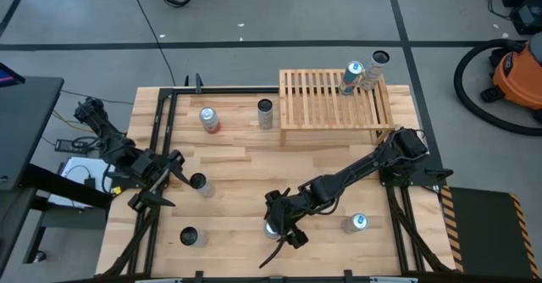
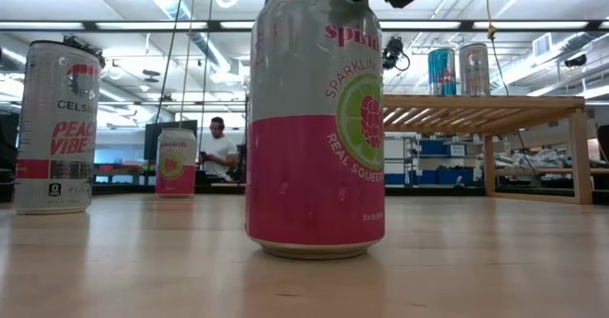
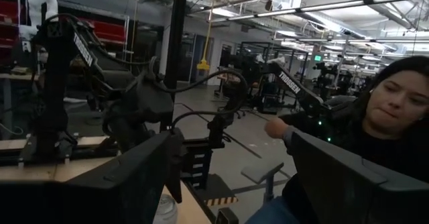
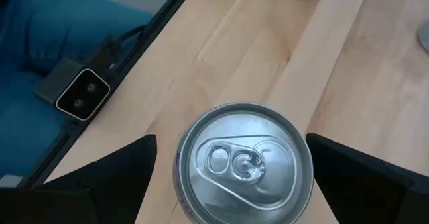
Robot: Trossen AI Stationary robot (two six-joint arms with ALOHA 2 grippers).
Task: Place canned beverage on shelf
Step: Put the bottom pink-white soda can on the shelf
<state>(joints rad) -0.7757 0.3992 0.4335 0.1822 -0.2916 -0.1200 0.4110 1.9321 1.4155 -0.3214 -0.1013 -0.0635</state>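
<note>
Hovering over a pink-and-silver can [image 1: 273, 226] well toward the front of the surface [image 1: 339, 160] from the shelf [image 1: 334, 97], the right gripper [image 1: 279, 225] had its fingers spread wide, one on each side of the can's lid, with a clear gap showing only on the left in the right wrist view [image 4: 244, 162]. Nothing was clamped yet; the can stood upright on the wood, as the low view [image 2: 316, 118] showed.

Two cans [image 1: 362, 73] already stood on the shelf, at its far right corner, so part of the job looked done. Off the shelf were five more: a red can [image 1: 209, 119] and a dark can [image 1: 266, 113] just left of the shelf, a can [image 1: 199, 183] and another [image 1: 189, 235] well to the shelf's front left, and a blue-topped can [image 1: 356, 224] in front of the shelf's right end.

The left gripper [image 1: 161, 181] waited well to the front left of the shelf, beside the nearer of the two front-left cans, fingers apart and holding nothing.

Judging from this, the task was partway through: the grasp on the pink can remained to be closed, then the lift and the carry back to the shelf.
</note>
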